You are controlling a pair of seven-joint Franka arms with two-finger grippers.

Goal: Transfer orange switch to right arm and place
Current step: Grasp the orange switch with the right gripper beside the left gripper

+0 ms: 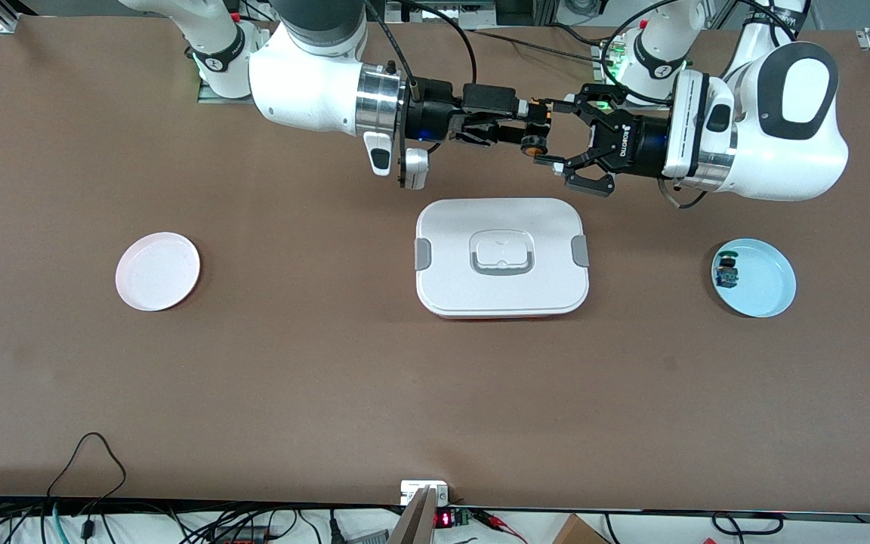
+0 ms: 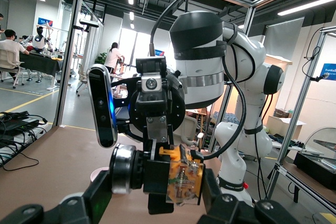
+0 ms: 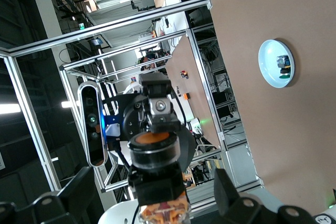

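The orange switch (image 1: pixel 535 142) hangs in the air between the two grippers, over bare table next to the white box. My left gripper (image 1: pixel 554 131), the ROBOTIQ one, holds it end to end. In the left wrist view its fingers (image 2: pixel 100 192) press the cap and the yellowish-orange base of the switch (image 2: pixel 184 179). My right gripper (image 1: pixel 522 127) faces it and is open. In the right wrist view its fingers (image 3: pixel 79 190) stand on either side of the switch's black body (image 3: pixel 157 184), with gaps showing.
A white lidded box (image 1: pixel 501 257) sits mid-table under the meeting point. A pink plate (image 1: pixel 157 271) lies toward the right arm's end. A blue plate (image 1: pixel 767 291) toward the left arm's end holds a blue-and-black part with a green cap (image 1: pixel 726 270).
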